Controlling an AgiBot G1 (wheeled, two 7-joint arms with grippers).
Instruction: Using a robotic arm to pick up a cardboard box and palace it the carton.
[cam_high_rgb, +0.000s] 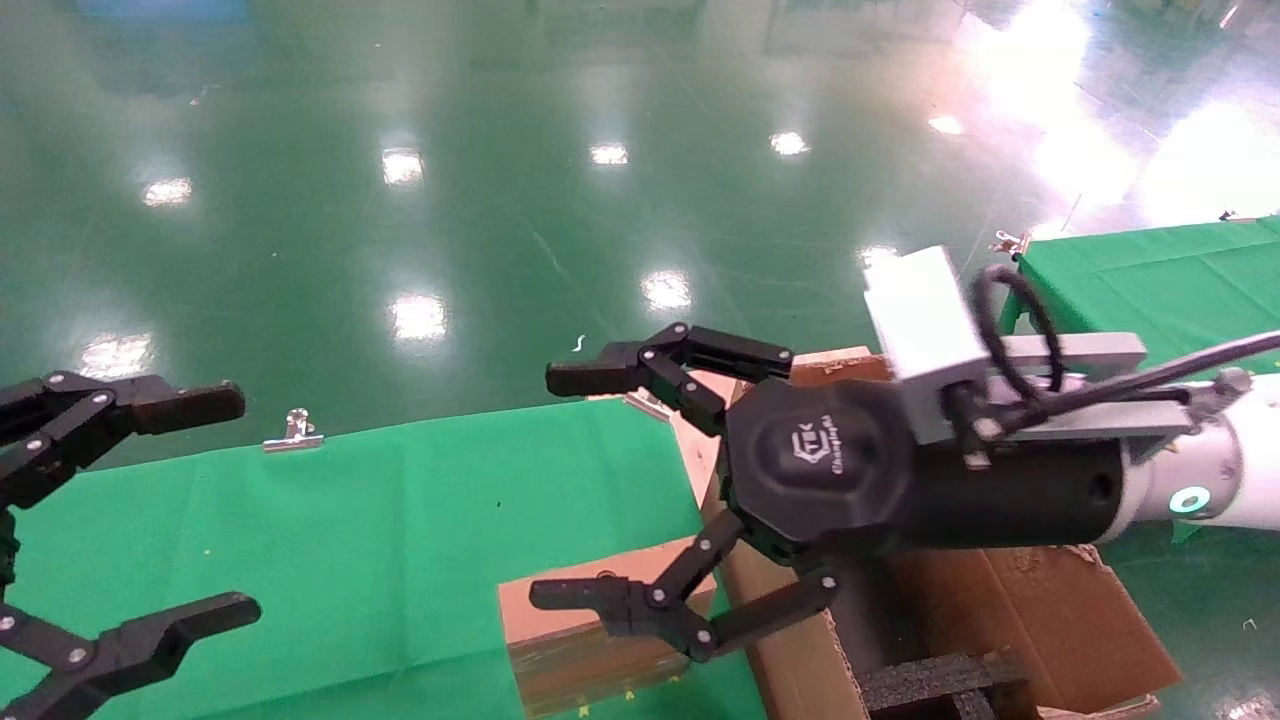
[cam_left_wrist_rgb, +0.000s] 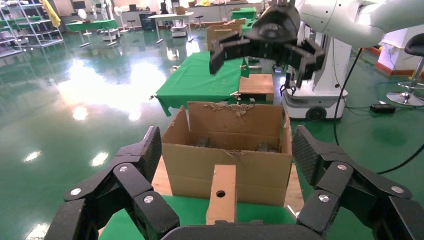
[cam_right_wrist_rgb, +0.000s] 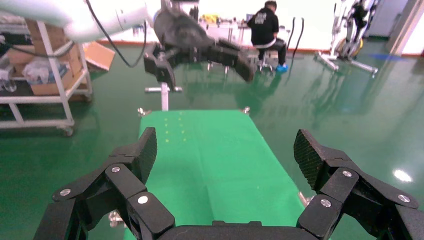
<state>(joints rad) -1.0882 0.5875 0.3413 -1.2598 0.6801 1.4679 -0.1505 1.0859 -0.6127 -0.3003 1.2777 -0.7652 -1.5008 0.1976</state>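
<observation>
Nothing had been grasped yet: the small closed brown cardboard box stood on the green-clothed table beside the large torn-flapped carton. Right gripper hovered above it, fingers spread wide and empty; left gripper waited, also open.

The counter wears a green cloth, held at its far edge by a metal clip at about 11 o'clock. The box stands on the cloth at the counter's 4 o'clock corner. The carton stands on a light wooden surface just beside the counter, at 3 o'clock.
</observation>
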